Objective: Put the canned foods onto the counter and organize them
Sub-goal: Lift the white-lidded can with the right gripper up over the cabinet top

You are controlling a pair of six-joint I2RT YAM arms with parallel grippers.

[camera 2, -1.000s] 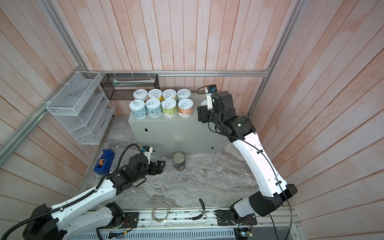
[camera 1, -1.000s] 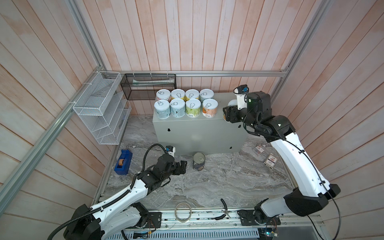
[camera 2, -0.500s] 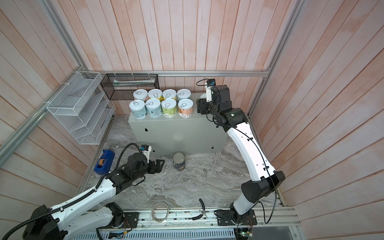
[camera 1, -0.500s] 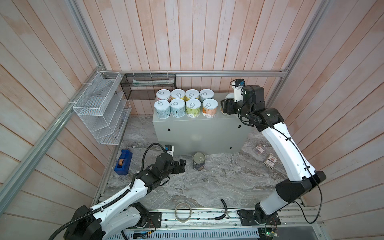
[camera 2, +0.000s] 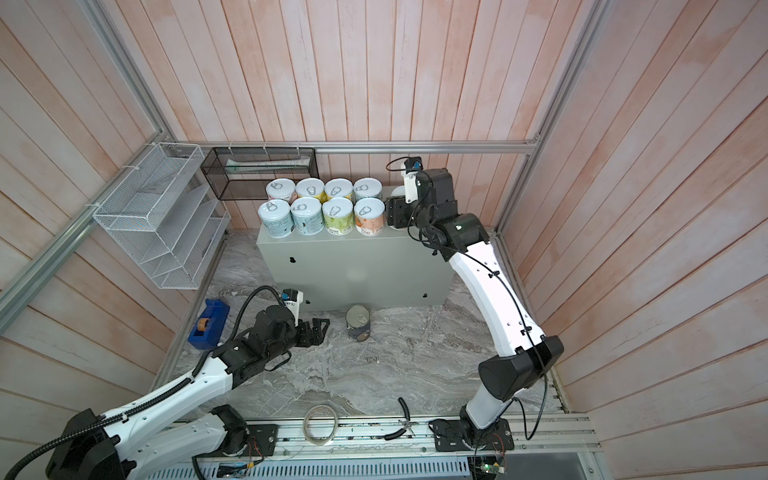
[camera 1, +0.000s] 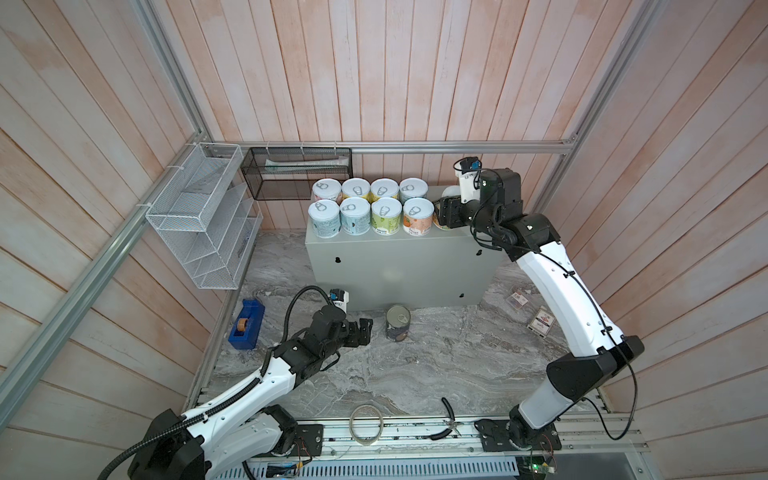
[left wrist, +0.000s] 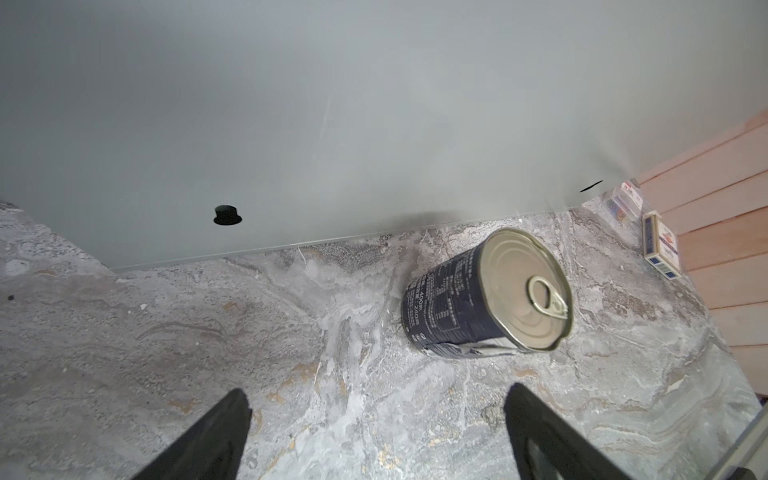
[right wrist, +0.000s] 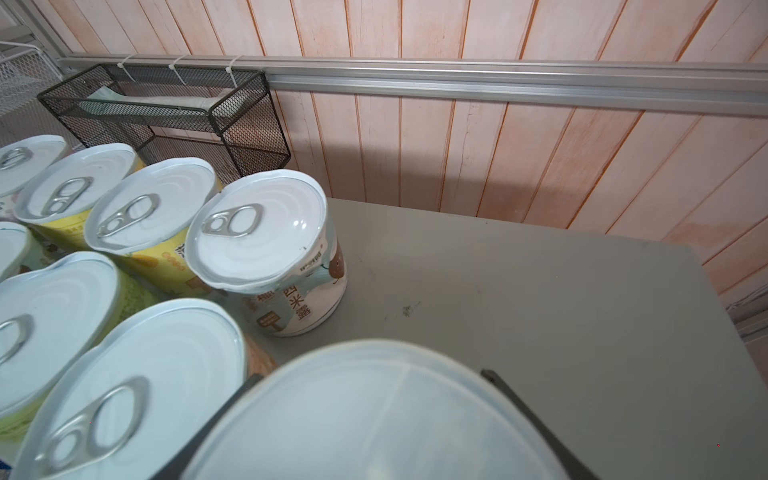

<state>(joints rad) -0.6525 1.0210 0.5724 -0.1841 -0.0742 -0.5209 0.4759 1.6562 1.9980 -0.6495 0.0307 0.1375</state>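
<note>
Several pastel cans with silver pull-tab lids stand in two rows on the left part of the grey-green counter [camera 1: 395, 266] [camera 2: 353, 266] [right wrist: 519, 311]. My right gripper [camera 1: 446, 212] [camera 2: 392, 214] [right wrist: 370, 376] is shut on a white-lidded can [right wrist: 374, 424] [camera 1: 450, 192] over the counter top, right beside the orange-labelled can [camera 1: 417, 216]. I cannot tell whether it rests on the top. A taller dark navy can [camera 1: 397, 323] [camera 2: 358, 323] [left wrist: 486, 291] stands on the marble floor before the counter. My left gripper [camera 1: 365, 330] [camera 2: 320, 328] [left wrist: 378, 390] hovers open and empty just left of it.
A white wire rack [camera 1: 203, 216] and a black mesh basket [camera 1: 297, 172] hang on the left and back walls. A blue tape dispenser [camera 1: 246, 324] sits at the floor's left, small boxes [camera 1: 540, 322] at its right. A tape roll ring [camera 1: 365, 424] and pliers [camera 1: 449, 419] lie in front.
My right gripper has carried the white-lidded can left, closer to the rows of cans. The left arm has barely moved.
</note>
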